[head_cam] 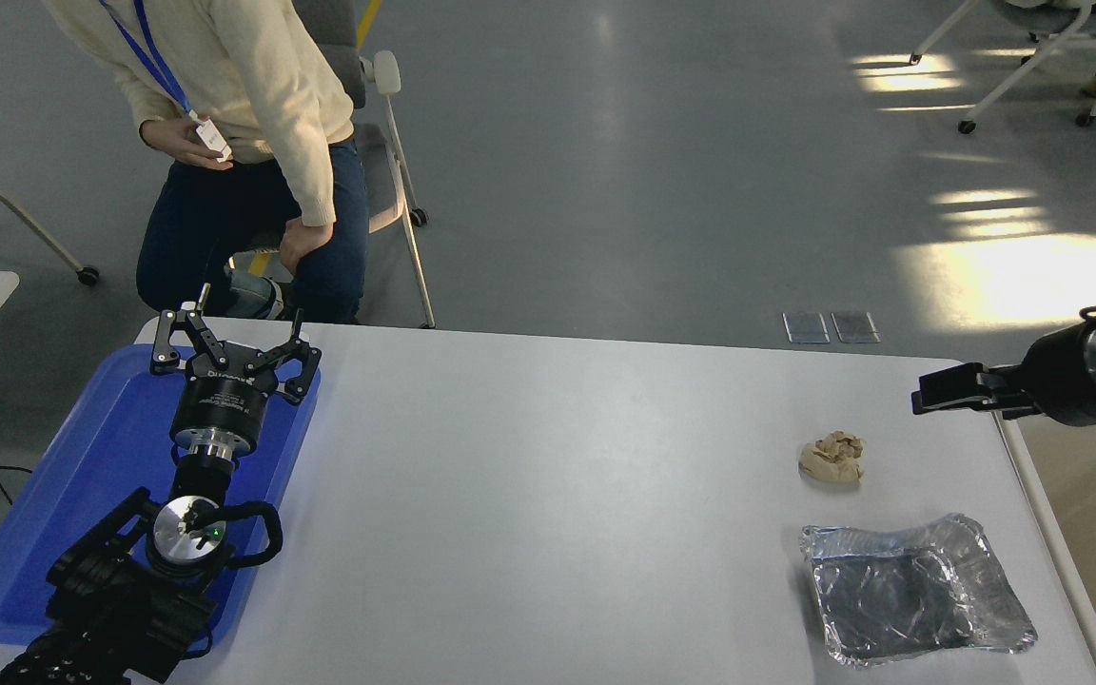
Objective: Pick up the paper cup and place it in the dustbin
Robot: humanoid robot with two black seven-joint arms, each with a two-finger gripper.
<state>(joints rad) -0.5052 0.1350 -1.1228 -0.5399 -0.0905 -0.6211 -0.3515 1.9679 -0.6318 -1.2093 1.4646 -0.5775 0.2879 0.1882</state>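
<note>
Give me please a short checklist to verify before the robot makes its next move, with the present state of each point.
1. Paper cup on the table: not ok, none in view.
2. Right gripper empty: ok, it holds nothing visible, above the table's right edge.
3. Right gripper open or shut: cannot tell, seen side-on.
4. Dustbin reachable: ok, its rim lies beside the table's right end.
5. Paper ball and foil tray out of the way: ok, both lie apart from the gripper.
6. Left gripper parked: ok, open above the blue tray.

a tan paper ball [831, 457] sits just beyond a foil tray [919, 590] on the table [557, 495]; blue tray [63, 504] far left.
</note>
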